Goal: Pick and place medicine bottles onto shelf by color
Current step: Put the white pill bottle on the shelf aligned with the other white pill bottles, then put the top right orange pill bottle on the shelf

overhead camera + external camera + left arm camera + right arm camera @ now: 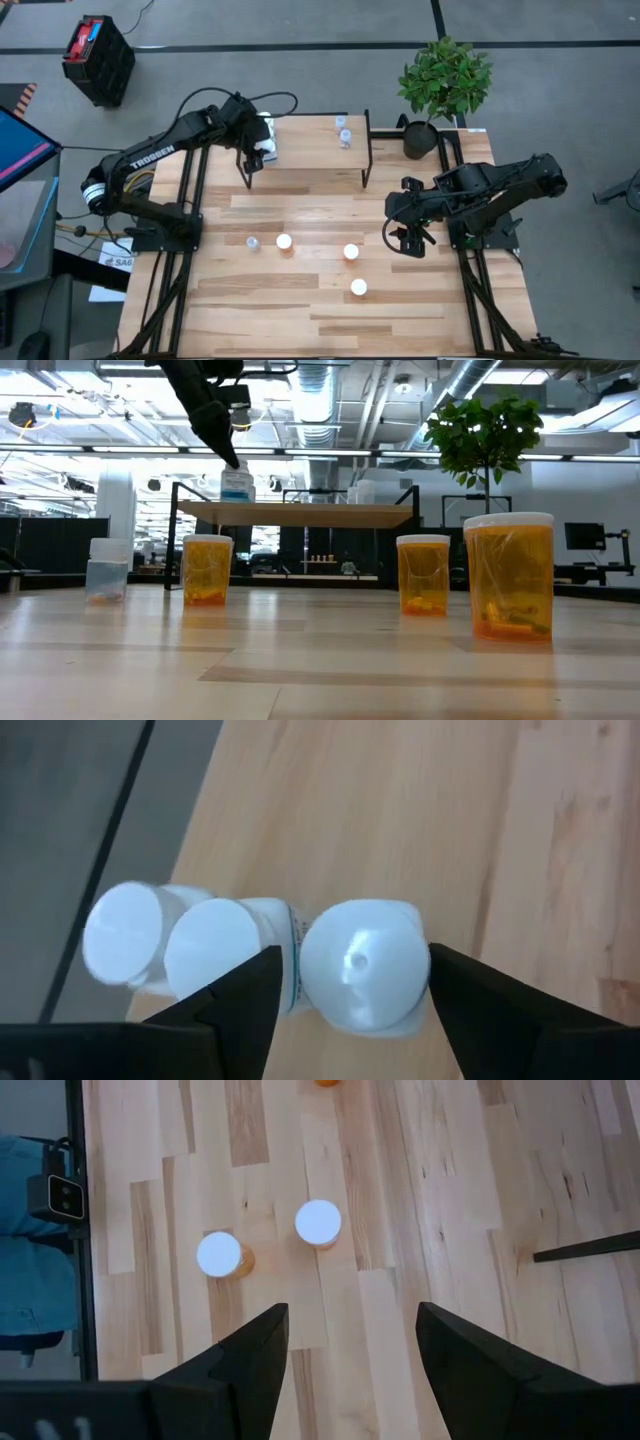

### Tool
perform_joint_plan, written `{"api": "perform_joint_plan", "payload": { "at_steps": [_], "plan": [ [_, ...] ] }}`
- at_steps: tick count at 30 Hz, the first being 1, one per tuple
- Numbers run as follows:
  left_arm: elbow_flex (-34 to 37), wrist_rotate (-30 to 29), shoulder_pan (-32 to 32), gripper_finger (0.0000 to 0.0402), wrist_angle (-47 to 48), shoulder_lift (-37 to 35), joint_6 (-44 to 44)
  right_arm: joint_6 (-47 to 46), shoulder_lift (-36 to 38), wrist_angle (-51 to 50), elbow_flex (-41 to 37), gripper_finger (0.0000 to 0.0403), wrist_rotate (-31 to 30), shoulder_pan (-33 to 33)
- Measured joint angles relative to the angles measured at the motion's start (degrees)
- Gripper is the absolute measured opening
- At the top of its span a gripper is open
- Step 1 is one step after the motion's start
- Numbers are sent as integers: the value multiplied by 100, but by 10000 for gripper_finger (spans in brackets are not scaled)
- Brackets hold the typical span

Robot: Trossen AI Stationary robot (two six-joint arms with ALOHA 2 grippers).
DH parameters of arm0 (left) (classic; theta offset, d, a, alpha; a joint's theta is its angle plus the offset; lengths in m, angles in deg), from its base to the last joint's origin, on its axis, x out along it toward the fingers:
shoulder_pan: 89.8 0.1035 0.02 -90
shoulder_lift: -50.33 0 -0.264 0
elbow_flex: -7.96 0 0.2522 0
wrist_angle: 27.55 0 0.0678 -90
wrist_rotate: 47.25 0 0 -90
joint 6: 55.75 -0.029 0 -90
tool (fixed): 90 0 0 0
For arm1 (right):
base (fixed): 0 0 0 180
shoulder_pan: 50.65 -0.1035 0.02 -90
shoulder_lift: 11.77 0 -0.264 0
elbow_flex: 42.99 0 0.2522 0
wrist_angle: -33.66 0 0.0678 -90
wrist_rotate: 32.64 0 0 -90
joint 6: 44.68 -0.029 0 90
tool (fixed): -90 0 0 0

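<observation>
Grey floor surrounds my slatted light-wood desk [300,310], a potted green plant [445,80] at its far right corner. Against the far edge stands the low shelf with a pale wooden top board on thin black legs [310,155]. My left gripper [350,982] is over the shelf's left end, its fingers set on either side of a small white bottle [360,970] — I judge it unclamped, already standing on the shelf beside two more white-capped bottles [170,945] grouped there, whites together. Two small clear bottles [343,131] sit near the shelf's far right part, presumably their own colour zone. Still on the desk: three orange bottles with white caps [351,252] toward the middle, and one clear bluish bottle [253,242] left of them. My right gripper [408,243] waits above the desk's right side — fingers apart, holding nothing, probably lined up for the orange ones.
</observation>
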Motion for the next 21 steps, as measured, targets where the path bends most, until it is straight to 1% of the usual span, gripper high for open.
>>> {"api": "perform_joint_plan", "payload": {
  "at_steps": [5, 9, 13, 16, 18, 21],
  "plan": [
    [-11, -13, 0, 238, 66, 0, -83, -1, 1, 2, 0, 244, 0, -2],
    [-121, 96, -2, 238, 72, -2, -99, -1, -1, -1, 0, 244, -2, 0],
    [-412, 180, -40, 238, 86, -7, -96, -1, 0, -1, 0, 244, 0, -2],
    [-741, 226, -135, 238, 192, -9, 80, -1, 0, 11, 0, 244, 0, -1],
    [-949, 421, -230, 238, 398, -13, 350, -1, -2, 105, 0, 244, 0, 0],
    [-1160, 980, -437, 238, 970, -13, 754, 0, -1, 358, 0, 244, 0, 0]
  ]
}}
